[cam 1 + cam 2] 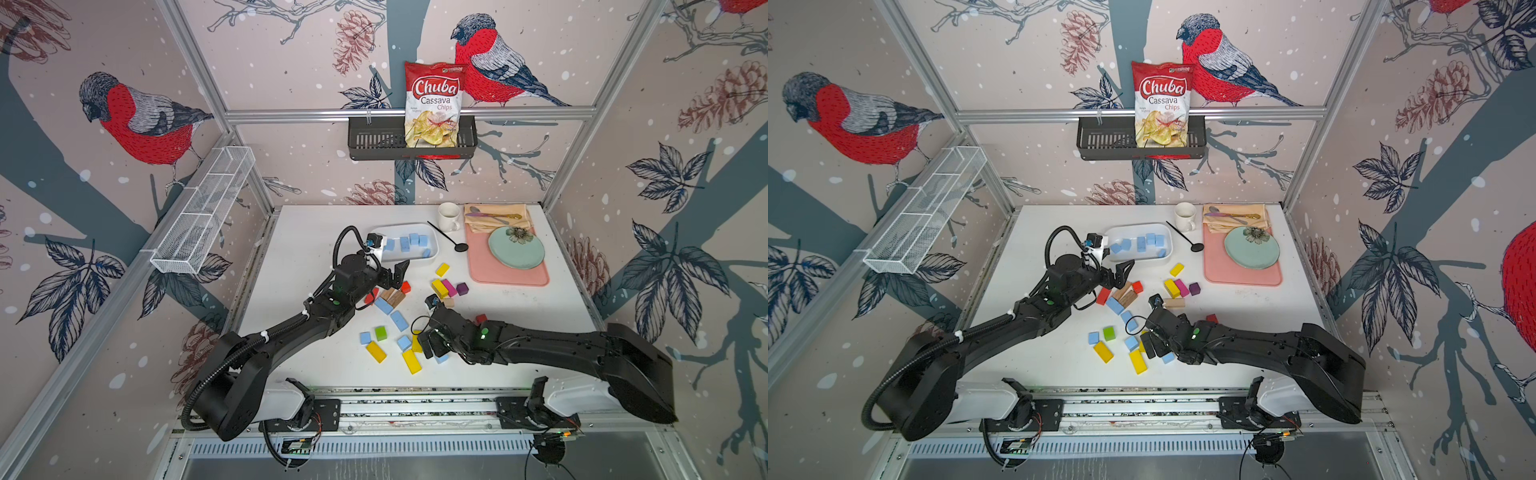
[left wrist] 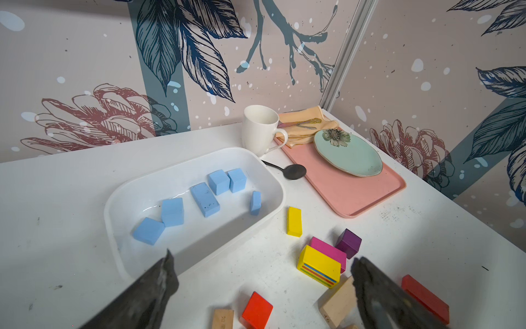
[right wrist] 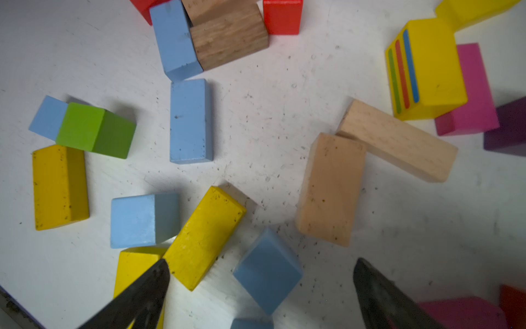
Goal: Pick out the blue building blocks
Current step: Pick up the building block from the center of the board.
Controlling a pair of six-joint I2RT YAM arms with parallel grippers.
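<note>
L gripper – jaws apart, empty, near white tray holding six blue building blocks. R gripper – jaws apart, empty, above blue cube on desk; other blue ones scattered nearby.

The blue building blocks are showing a matte sky blue against the glossy white tray. On the white, dark-scuffed worktop, a yellow block is carrying green, red and blue stripes. A pink block, a purple block, a green block and tan wooden blocks are showing plain colours. Near the far right corner, a mint plate is wearing a dark flower print on a salmon-pink mat.
</note>
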